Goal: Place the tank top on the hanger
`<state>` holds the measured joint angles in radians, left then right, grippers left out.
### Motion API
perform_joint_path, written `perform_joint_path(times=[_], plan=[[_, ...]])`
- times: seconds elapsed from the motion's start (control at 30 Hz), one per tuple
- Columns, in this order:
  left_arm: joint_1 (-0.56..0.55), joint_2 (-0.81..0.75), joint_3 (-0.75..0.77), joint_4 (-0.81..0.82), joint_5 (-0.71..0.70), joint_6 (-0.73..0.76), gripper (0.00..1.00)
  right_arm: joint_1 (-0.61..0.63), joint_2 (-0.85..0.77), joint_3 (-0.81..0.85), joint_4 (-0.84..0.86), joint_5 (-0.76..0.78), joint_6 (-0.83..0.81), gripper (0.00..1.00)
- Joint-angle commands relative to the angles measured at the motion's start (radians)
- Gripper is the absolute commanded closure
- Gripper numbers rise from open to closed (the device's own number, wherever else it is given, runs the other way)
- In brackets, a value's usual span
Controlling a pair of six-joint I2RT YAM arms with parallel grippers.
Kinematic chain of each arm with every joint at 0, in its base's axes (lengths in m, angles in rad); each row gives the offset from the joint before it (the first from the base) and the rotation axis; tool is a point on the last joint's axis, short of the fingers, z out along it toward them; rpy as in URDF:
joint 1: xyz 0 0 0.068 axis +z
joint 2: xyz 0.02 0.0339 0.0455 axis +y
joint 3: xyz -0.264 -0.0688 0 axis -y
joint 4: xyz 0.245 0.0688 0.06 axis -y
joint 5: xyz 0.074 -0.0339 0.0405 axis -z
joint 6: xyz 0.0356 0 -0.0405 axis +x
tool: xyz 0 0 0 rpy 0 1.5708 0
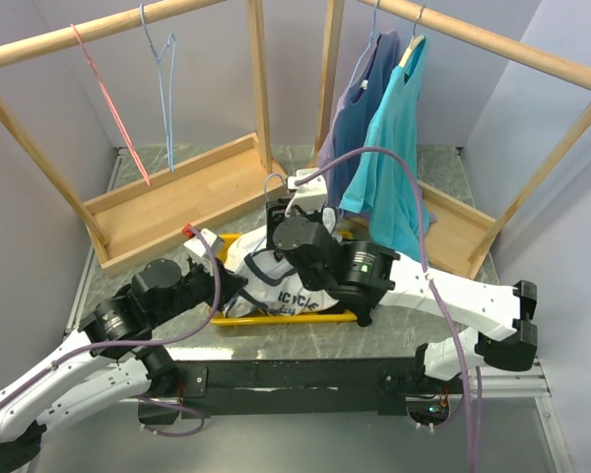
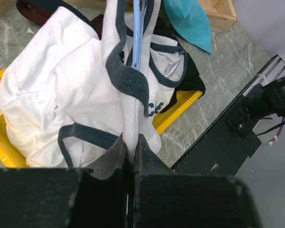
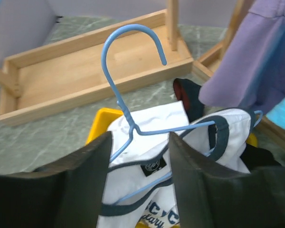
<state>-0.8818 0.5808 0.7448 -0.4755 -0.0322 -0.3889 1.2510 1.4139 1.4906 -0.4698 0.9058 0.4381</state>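
Where the tank top (image 2: 61,95) lies: heaped in the yellow tray (image 2: 0,137), with one fold drawn up above it.
Hanger (image 3: 126,115): light-blue wire, its hook standing above the tray and one arm passing under a navy-trimmed strap.
Left end effector (image 2: 131,142): fingers together, pinching white cloth and navy trim just above the tray.
Right end effector (image 3: 140,140): fingers apart, astride the hanger's neck over the tray; apparently gripping nothing.
Handling: the cloth looks light, limp and thin, likely to sag and slide along smooth wire.
Where to hold: the thicker ribbed trim at strap or neckline probably gives the surest pinch; for the springy wire, the twisted neck below the hook.
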Motion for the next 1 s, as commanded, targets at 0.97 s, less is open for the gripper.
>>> perform_joint_path(times=[0.97], plan=[[0.003, 0.160, 0.735, -0.261, -0.454, -0.057, 0.99, -0.038, -0.268, 0.010, 0.034, -0.116, -0.038, 0.27]])
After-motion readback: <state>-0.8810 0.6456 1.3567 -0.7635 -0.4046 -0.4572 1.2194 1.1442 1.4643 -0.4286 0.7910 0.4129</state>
